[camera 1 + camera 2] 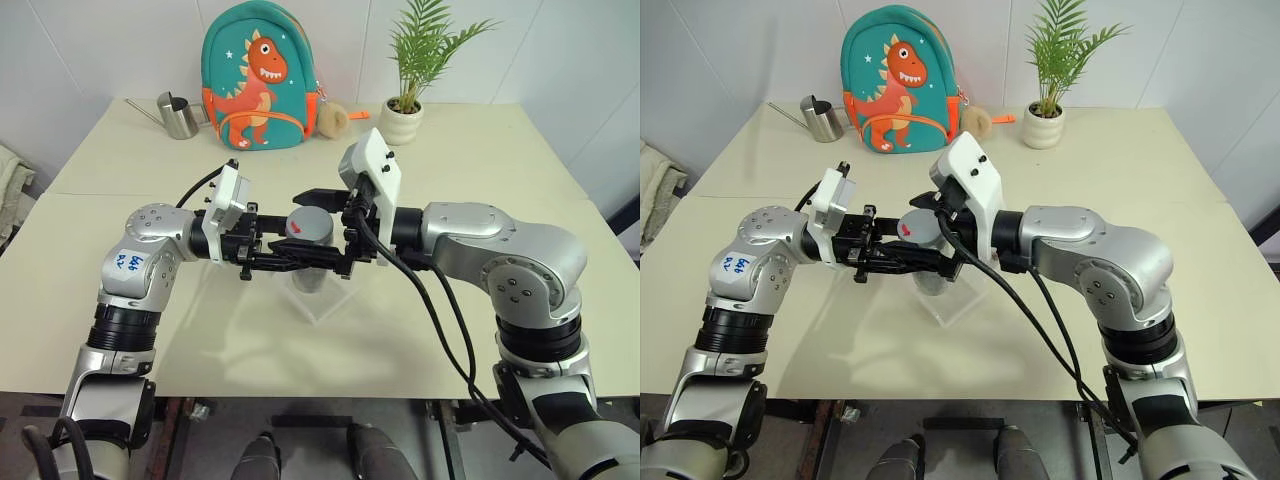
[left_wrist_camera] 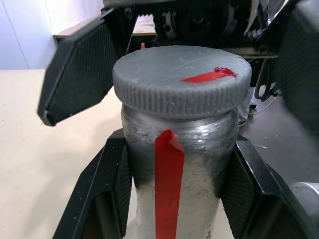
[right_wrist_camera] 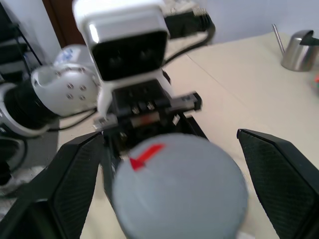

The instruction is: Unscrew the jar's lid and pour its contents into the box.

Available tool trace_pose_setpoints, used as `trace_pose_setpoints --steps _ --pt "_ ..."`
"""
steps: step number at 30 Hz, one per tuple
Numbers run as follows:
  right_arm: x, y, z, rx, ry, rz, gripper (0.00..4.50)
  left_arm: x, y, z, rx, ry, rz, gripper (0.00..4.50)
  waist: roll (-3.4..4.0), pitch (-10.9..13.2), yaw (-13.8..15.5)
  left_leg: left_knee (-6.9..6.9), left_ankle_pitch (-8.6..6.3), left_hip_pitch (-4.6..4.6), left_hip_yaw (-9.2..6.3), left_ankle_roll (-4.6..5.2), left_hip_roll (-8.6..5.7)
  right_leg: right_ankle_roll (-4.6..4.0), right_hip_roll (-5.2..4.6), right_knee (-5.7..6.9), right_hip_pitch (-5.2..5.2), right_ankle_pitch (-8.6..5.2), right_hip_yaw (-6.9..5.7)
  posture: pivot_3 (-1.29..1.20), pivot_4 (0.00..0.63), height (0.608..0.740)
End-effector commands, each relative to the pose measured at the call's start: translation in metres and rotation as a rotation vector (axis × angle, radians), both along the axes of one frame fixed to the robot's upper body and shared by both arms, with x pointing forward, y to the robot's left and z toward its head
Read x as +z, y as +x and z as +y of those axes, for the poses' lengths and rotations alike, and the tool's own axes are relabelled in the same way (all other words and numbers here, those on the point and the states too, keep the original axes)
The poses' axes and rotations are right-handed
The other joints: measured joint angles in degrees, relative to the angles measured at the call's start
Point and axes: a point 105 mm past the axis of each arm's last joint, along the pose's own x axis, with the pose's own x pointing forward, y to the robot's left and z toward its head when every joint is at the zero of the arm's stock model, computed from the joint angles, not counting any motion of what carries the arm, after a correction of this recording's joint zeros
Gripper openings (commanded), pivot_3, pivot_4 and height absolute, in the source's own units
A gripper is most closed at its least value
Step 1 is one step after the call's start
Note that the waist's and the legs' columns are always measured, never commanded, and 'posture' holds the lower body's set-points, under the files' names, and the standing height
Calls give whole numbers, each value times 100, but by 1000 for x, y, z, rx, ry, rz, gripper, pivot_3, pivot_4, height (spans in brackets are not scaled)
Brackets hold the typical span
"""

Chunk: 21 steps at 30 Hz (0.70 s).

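Cream table (image 1: 420, 330) against a white wall. Right gripper (image 3: 167, 149): fingers (image 3: 279, 169) spread wide and level, one on each side of the lid (image 3: 179, 186), neither touching; closing inward would seat them on its ribbed rim. Left gripper (image 2: 174, 174): clamped on the jar (image 2: 174, 199) just below the lid, holding it upright, long axis vertical, above the box (image 1: 325, 300). Contents not discernible. Well behind: watering can (image 1: 178, 115), dinosaur backpack (image 1: 258, 75), potted plant (image 1: 405, 105). Nothing blocks the right gripper's path.
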Motion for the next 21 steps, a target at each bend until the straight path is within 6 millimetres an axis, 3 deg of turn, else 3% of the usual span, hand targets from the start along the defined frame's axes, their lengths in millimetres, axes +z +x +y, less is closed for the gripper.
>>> trace_pose_setpoints --steps 1,21 --pt "9 -4 -2 14 10 -54 4479 10 -6 -1 -16 -13 -49 2009 0 0 -2 0 0 0 0 0 0 0 0 0 0 0 0 0 150 740" --pt "16 -8 -17 26 -18 -74 4479 9 -3 0 -2 -15 -47 2009 0 0 2 0 0 0 0 0 0 0 0 0 -1 0 0 0 150 740"
